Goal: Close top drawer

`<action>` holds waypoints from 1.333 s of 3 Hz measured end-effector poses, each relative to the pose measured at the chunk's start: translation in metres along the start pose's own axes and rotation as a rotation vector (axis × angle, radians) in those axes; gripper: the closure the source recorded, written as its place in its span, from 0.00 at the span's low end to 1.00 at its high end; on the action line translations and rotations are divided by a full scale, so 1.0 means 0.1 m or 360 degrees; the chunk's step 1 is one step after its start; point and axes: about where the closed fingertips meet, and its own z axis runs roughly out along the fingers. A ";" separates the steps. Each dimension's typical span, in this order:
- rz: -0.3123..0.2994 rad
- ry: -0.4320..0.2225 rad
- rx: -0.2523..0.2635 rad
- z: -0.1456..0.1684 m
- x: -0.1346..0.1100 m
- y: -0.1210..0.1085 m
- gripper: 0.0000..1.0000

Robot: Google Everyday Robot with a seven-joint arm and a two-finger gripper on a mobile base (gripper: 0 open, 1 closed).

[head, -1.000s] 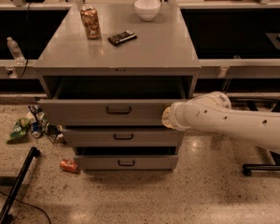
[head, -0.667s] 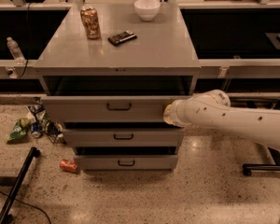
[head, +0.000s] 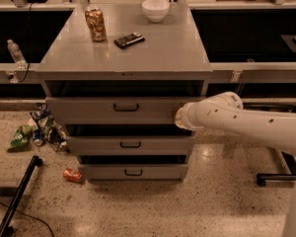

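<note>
The top drawer of the grey metal cabinet stands pulled out part way. Its wide flat front carries a dark centred handle, and a dark gap shows above it. My gripper is at the end of the white arm, which reaches in from the right. It rests against the right end of the top drawer's front. The two lower drawers also stand slightly out.
On the cabinet top are a can, a dark flat device and a white bowl. Litter and a red can lie on the floor at left, beside a black pole. A black stand foot is at right.
The top drawer's front has moved back a little toward the cabinet. The end of the arm has followed it in.
</note>
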 end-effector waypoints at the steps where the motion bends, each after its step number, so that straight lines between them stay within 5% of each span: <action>1: 0.0086 -0.0046 -0.0066 -0.15 -0.08 0.17 1.00; 3: 0.0434 -0.0356 -0.0019 -1.01 -0.29 0.08 1.00; 4: 0.0661 -0.0645 0.0152 -1.51 -0.33 -0.15 0.97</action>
